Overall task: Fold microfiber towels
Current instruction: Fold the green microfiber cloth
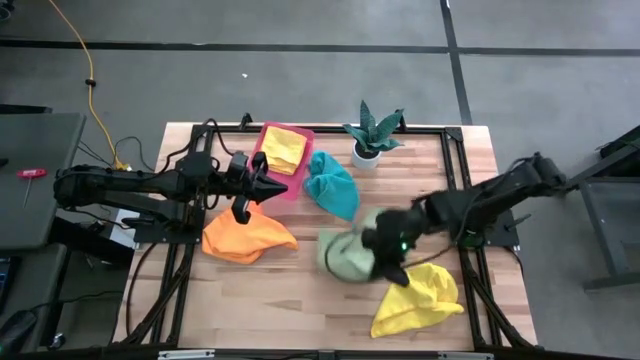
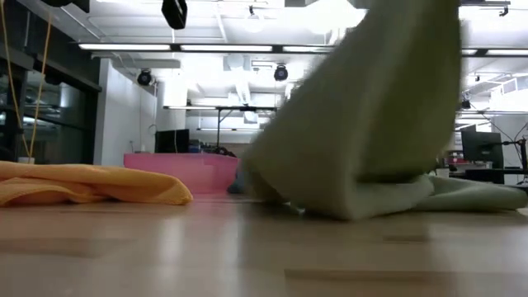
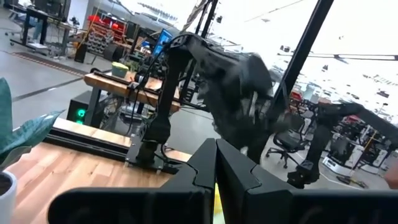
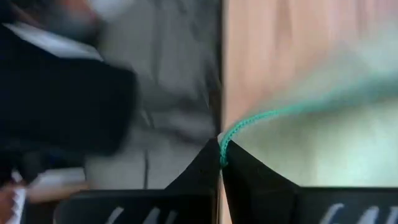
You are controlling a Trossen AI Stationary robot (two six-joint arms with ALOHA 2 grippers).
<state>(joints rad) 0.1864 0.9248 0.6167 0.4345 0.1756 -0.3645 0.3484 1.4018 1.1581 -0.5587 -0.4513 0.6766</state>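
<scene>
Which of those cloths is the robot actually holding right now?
The light green towel: the right gripper pinches its edge and lifts it. The others lie loose; one yellow towel sits in the pink tray.

loc: robotics lab | evid: workbenches (image 3: 118, 84) – office chairs (image 3: 283, 146) – strip lights (image 2: 206, 47)

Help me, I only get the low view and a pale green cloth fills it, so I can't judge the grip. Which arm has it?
Observer: The right end effector is shut on the hemmed edge of the light green towel and holds it up.
Operator: Where is the left arm?
Observer: The left end effector is shut, over the far edge of the orange towel. It does not grip it.
Operator: Is the pink tray empty?
Observer: No, a yellow towel lies in the pink tray.
</scene>
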